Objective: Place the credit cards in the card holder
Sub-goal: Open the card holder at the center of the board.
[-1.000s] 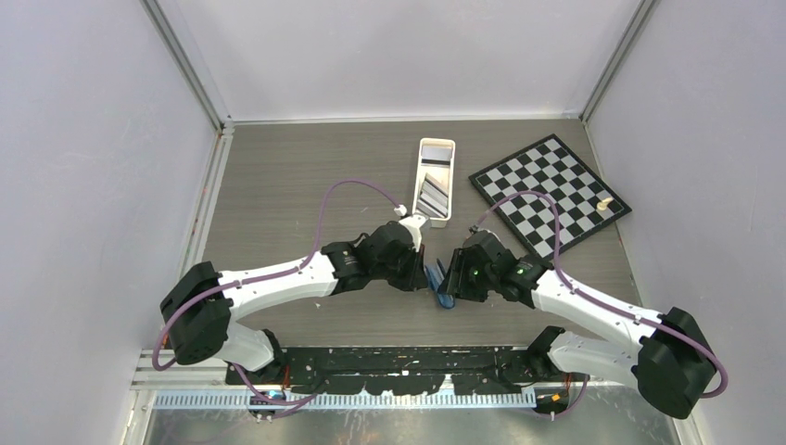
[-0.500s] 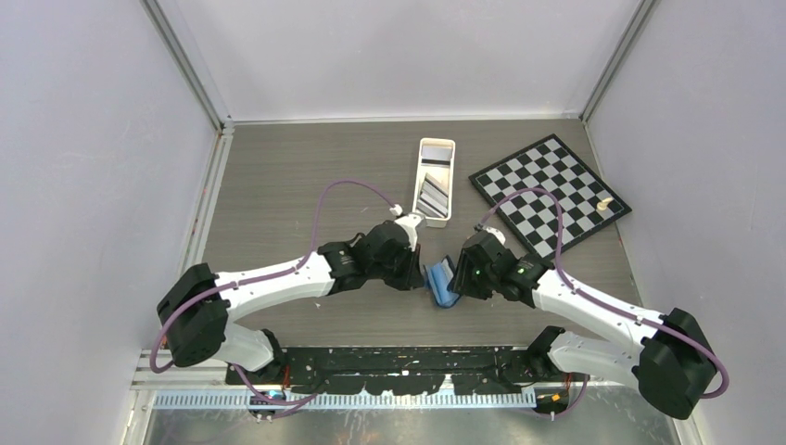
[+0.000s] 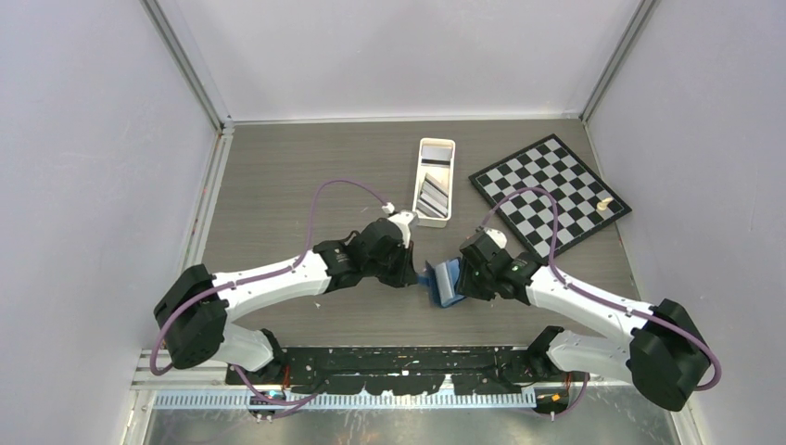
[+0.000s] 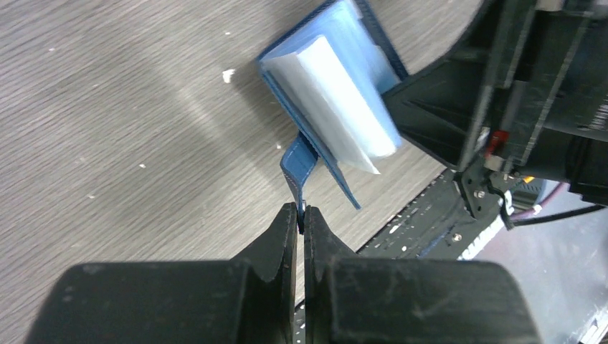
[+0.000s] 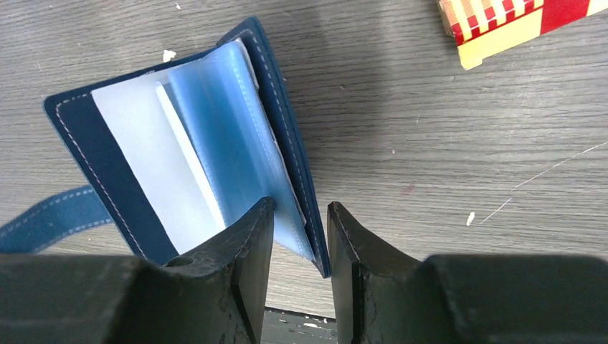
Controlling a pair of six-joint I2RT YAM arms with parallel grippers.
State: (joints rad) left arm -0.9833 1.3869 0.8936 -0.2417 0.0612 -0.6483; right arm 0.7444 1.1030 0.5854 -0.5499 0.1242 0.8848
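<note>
The small dark navy-blue folding card holder [image 3: 446,282] is seen in the lower middle of the top view, between the two hands, opened so that its lighter blue slotted sleeves are exposed. In the left wrist view the card holder [image 4: 337,93] is found at the upper middle, tilted, with its white and pale blue sleeves fanned out. In the right wrist view the card holder [image 5: 179,143] fills the left half of the frame, its stitched cover spread over the grey wood-grain tabletop [image 5: 444,143].

The left hand [image 4: 301,215] is pressed together, and the end of the holder's narrow blue strap [image 4: 295,161] is pinched between its fingertips. The right hand [image 5: 297,215] is closed part-way around the right-hand cover and a bundle of sleeves, one finger being set on the inside and one just outside the cover edge.

The thin flat grey and black credit cards [image 3: 432,195] are seen lying in the long white rectangular tray [image 3: 436,142] in the upper middle of the top view, well apart from the card holder. A black-and-white chequered board [image 3: 547,190] is placed to the right of the tray, with a small pale piece [image 3: 605,203] on its right corner. A red-and-yellow banded pack [image 5: 516,21] is visible in the upper right of the right wrist view.
</note>
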